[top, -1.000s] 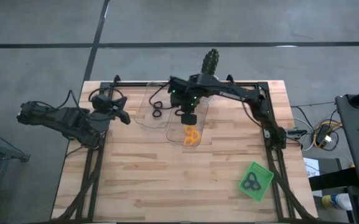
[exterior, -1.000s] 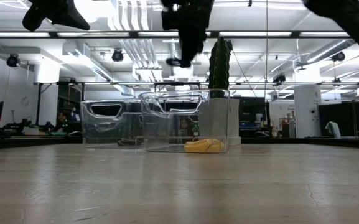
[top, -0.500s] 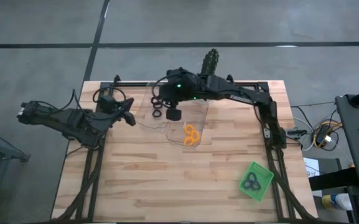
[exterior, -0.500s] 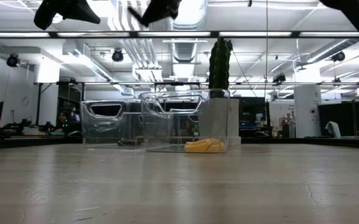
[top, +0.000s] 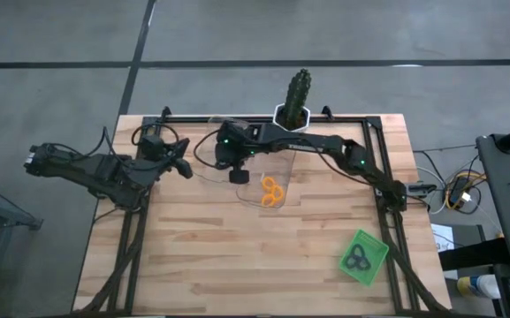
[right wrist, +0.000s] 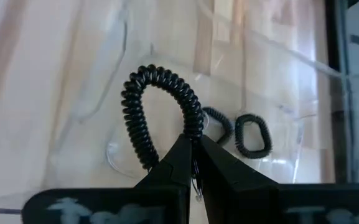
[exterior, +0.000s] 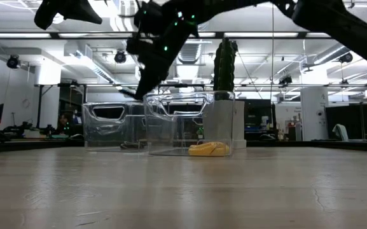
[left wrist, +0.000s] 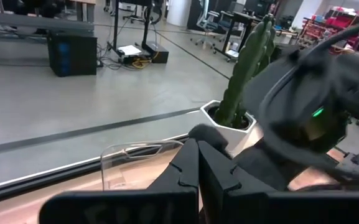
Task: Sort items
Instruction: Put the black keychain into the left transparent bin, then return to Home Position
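We see the right gripper (right wrist: 193, 163) pinched on a black coil loop (right wrist: 160, 112) above the left clear tray (top: 203, 168), upper centre. The cactus (top: 296, 88) stands just behind, near the table's far edge. The left gripper (left wrist: 198, 163), at upper left beside this tray, has its fingers together, holding nothing.

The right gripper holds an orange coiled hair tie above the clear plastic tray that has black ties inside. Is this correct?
Not quite: the coiled hair tie in the right gripper is black, not orange, as the right wrist view shows. It does hang above the clear plastic tray with black ties inside.
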